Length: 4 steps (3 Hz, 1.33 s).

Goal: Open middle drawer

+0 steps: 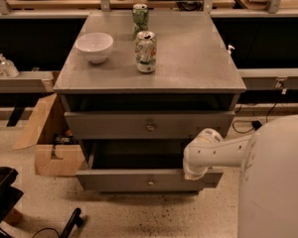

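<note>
The robot's white gripper (194, 174) is hanging at the right front edge of the pulled-out grey, brass-knobbed middle drawer (134, 180).

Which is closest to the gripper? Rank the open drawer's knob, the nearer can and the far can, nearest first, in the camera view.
The gripper is at the right end of the open middle drawer front.
1. Knob, centre of that front, to the left.
2. Nearer can, mid tabletop, higher and further back.
3. Far can, at the tabletop's back edge.
</note>
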Motion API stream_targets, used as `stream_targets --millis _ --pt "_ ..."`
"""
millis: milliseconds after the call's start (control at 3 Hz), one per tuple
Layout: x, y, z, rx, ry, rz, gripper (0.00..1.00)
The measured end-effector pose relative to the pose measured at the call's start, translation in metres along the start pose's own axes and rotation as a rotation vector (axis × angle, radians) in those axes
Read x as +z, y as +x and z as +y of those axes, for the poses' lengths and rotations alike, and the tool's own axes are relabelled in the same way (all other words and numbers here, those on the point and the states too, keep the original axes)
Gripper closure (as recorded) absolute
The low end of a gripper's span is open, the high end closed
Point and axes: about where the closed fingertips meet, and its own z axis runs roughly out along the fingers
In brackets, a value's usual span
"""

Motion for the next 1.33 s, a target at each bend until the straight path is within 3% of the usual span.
stream_targets --millis 1000,1333 --pt "-0.015 0.007 0.027 0.013 0.016 0.004 0.97" --pt "-0.015 0.007 0.027 0.013 0.016 0.004 0.74"
